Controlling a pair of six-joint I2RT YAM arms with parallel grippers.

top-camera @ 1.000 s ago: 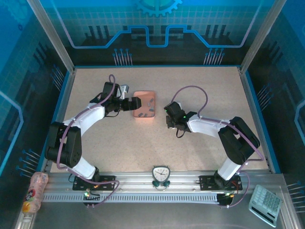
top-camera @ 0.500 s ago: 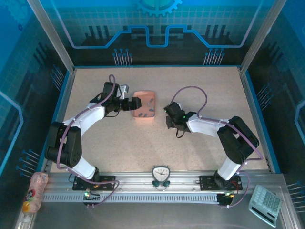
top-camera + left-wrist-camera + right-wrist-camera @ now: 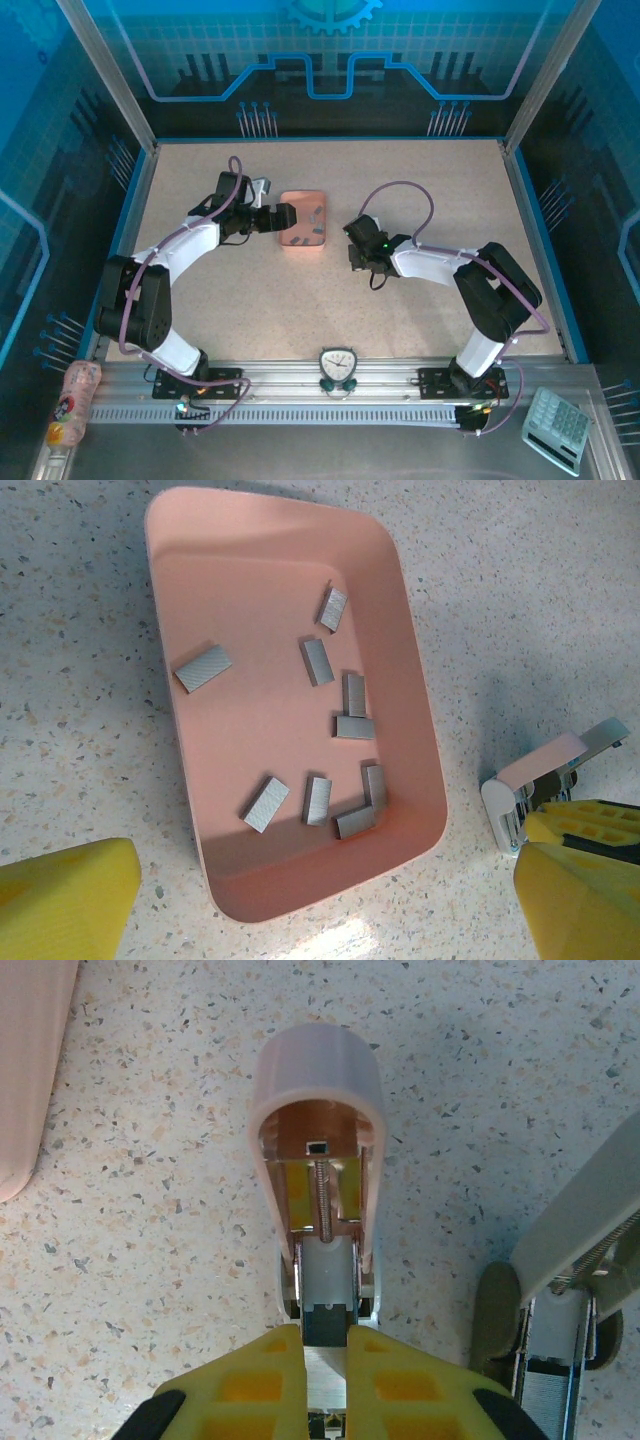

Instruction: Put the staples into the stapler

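Several staples lie loose as short grey strips in the salmon-pink tray. My left gripper stands wide open at the tray's near end, one yellow finger on each side and nothing between them; from above it sits at the left edge of the tray. My right gripper is nearly shut over the stapler, just above the table. The stapler's pale pink top is swung open away from me, and its spring and white pusher show. From above, the right gripper is to the right of the tray.
In the left wrist view, the same pale pink and white stapler shows right beside my left gripper's right finger. A grey-green open stapler-like object with a silvery strip lies to the right of the pink stapler. Speckled table all round; a clock sits on the front rail.
The right arm has edged slightly to the left. The left arm, tray and staples have not moved.
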